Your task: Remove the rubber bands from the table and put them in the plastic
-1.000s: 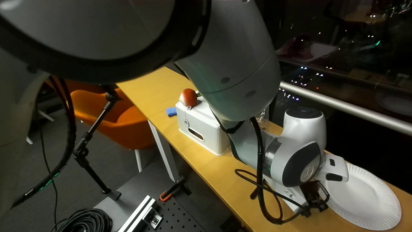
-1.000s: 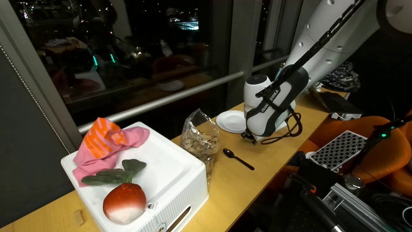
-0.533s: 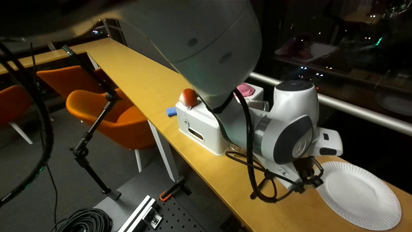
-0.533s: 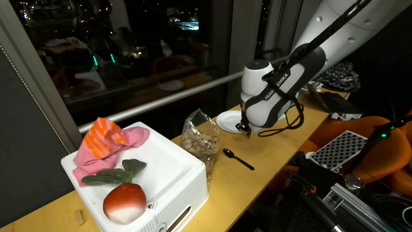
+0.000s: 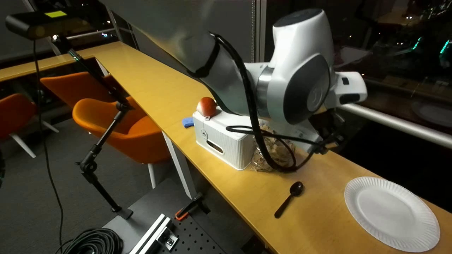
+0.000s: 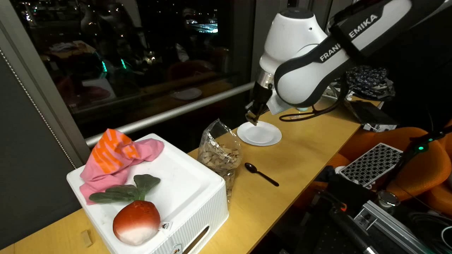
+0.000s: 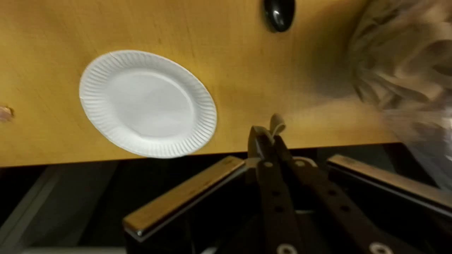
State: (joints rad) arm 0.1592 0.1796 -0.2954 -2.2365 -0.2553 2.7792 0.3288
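Rubber band [image 7: 276, 120] is held aloft by a Franka arm [image 6: 300, 84] beside a dark window [image 6: 159, 81]; the gripper [image 7: 269, 140] has its two fingers [image 7: 275, 187] drawn together at the tips, pinching the tan loop, part of which stands out beyond them in the wrist view; in both exterior views the band is too small to make out with certainty. In an exterior view the arm slants down from the upper right, its lettering [image 6: 363, 26] toward the camera; the white wrist joint [image 6: 295, 37] stands nearly upright under a dark round cap [image 6: 296, 13]; the gripper hangs below it, pointing down with a slight tilt, raised off the tabletop; a black cable [image 5: 251, 106] loops out beneath the wrist. Seen from the wrist, the fingertips line up near the window-side edge of the light-wood table [image 5: 317, 229], between a white paper plate [image 5: 392, 213] on one side and a clear plastic bag [image 6: 219, 135] on the other; the bag, holding a tangle of tan bands [image 6: 219, 160], stands upright just beside a ribbed white box [image 6: 212, 210], though whether the two touch cannot be told; the pinched band is outside the bag and apart from it. A black spoon [image 6: 263, 175] lies on the table, nearer the bag than the plate; atop the box rest a pink cloth [image 6: 148, 150] with orange print and a red-and-white, turnip-shaped object [image 6: 136, 222] with dark-green leaves; a blue item [image 5: 188, 122] lies on the wood by the box.
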